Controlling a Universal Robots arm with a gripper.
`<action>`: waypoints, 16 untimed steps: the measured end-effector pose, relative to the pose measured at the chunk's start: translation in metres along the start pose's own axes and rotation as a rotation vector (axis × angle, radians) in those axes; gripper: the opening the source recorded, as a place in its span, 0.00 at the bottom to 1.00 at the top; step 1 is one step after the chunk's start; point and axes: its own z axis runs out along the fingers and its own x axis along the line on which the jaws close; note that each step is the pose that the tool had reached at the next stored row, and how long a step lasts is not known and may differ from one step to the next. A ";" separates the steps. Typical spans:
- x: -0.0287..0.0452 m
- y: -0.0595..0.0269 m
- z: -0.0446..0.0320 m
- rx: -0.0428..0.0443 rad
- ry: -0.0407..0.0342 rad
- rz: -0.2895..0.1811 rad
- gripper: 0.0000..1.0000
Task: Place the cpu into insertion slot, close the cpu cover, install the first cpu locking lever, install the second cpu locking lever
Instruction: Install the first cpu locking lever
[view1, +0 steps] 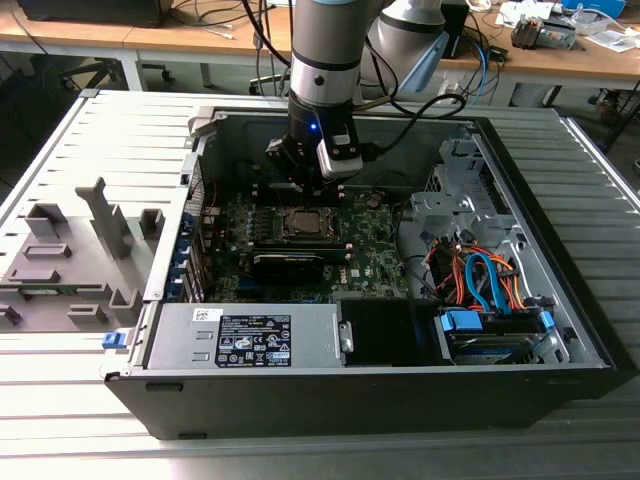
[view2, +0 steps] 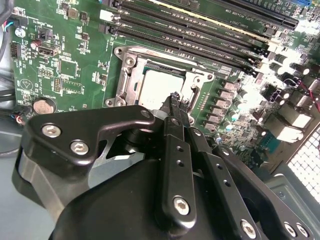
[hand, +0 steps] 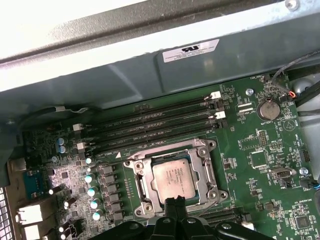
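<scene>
The cpu is a small silver-grey square lying flat in its socket on the green motherboard. The cpu cover, a silvery frame, lies flat around the cpu. My gripper is shut with nothing between its black fingertips. It hangs just over the socket's edge, and its tip overlaps the chip's rim. In the exterior view the gripper hovers inside the open computer case, directly above the socket. Whether the levers are latched I cannot tell.
Rows of black memory slots run beside the socket, with the case wall beyond them. A long black card, a power supply and cabled drive bays fill the case. A grey fixture stands at the exterior view's left.
</scene>
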 end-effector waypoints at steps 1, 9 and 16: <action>0.0000 0.0000 0.0000 0.0000 0.0000 -0.001 0.11; 0.0000 0.0000 0.0000 0.0005 -0.0001 -0.010 0.11; 0.0000 0.0000 0.0000 0.0010 -0.0001 -0.020 0.11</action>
